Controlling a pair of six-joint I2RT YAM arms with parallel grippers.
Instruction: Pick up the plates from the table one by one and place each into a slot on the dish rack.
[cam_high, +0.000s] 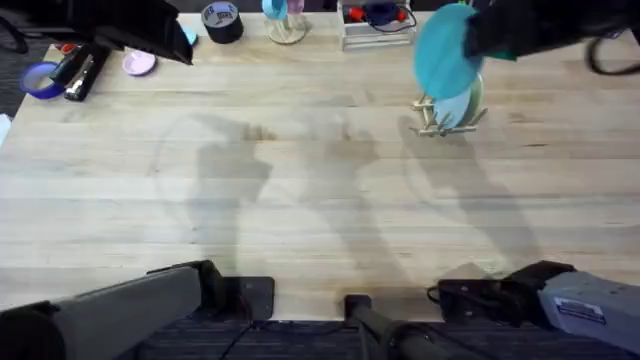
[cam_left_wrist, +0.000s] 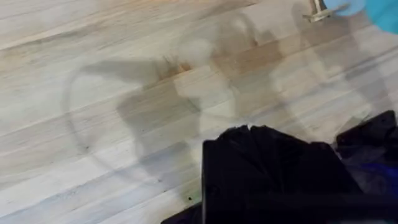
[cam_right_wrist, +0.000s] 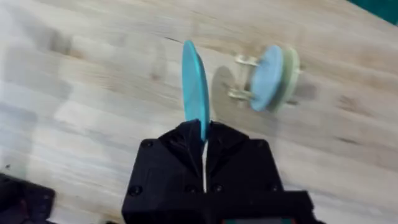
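1. left gripper sits high over bare table; honestly can't tell if it's clenched or not
2. right gripper is clamped on the turquoise plate, held edge-up in the air
3. further out, the dish rack already has two plates upright in its slots

Turquoise plate held edge-on, upright, above the light wood table, just beside the dish rack. Rack is small, pale wood dowels, at table's far right. It holds 2 plates upright: pale blue & cream plate.
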